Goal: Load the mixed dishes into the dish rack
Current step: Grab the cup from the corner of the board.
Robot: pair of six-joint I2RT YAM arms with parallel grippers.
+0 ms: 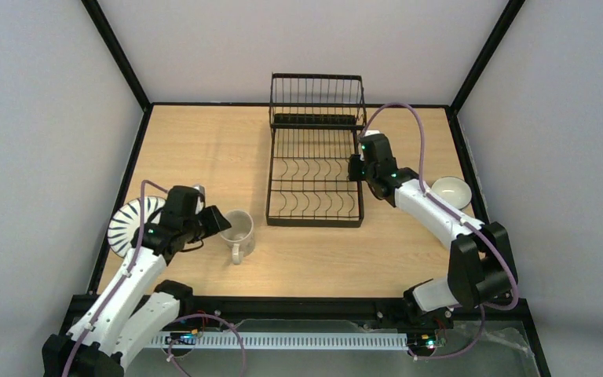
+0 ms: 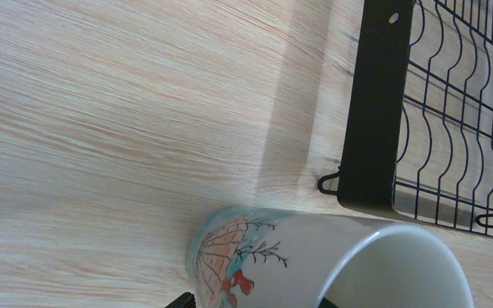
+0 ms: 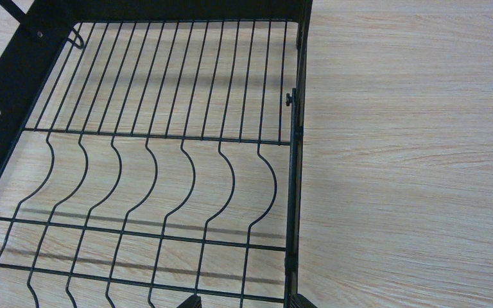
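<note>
left pincer (image 1: pixel 221 221) spread at mug (image 1: pixel 239 229) | right pincer (image 1: pixel 356 169) spread over rack (image 1: pixel 314 222)

Painted mug (image 2: pixel 295 253) close below, wooden table (image 2: pixel 103 128), black dish rack (image 2: pixel 372 115) at right

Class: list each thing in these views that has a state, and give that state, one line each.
Mug: upright, empty, on the table.
Striped plate: flat on the table, partly covered.
Bowl: upright, empty, on the table.
Rack: empty.
Left gripper: open, beside the mug.
Right gripper: open, empty, over the rack's right edge.
</note>
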